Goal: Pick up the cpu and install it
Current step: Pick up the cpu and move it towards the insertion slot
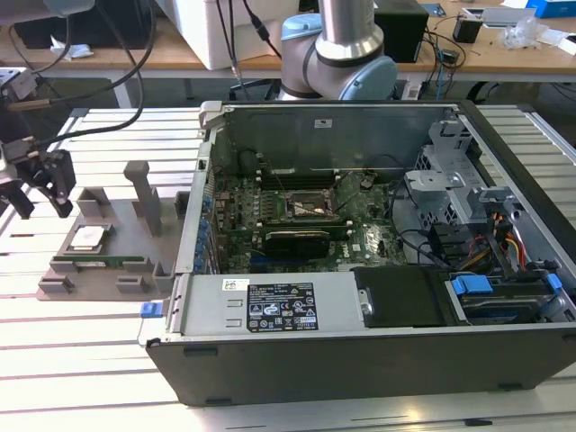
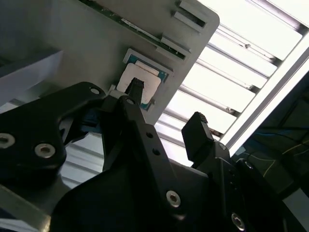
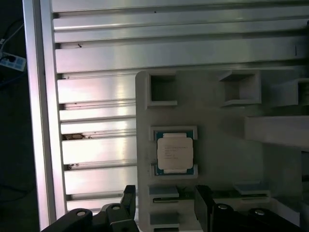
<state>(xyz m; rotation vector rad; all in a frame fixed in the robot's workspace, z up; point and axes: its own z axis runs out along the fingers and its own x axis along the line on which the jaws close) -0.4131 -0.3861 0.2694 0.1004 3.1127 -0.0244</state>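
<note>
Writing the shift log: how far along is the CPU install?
Nothing looks done yet: the cpu lies in its grey fixture tray. The gripper hangs open near the tray, holding nothing. Pickup and seating in the computer case both remain.

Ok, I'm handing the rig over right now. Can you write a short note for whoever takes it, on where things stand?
Tool: open, holding nothing. It hovers by the grey fixture tray at the exterior view's left, outside the computer case.
Cpu: lies flat in its recess in the tray, apart from the tool.
Done: no part of the pickup shows yet.
Left: the cpu is not yet grasped and not yet in the motherboard socket inside the case.
</note>
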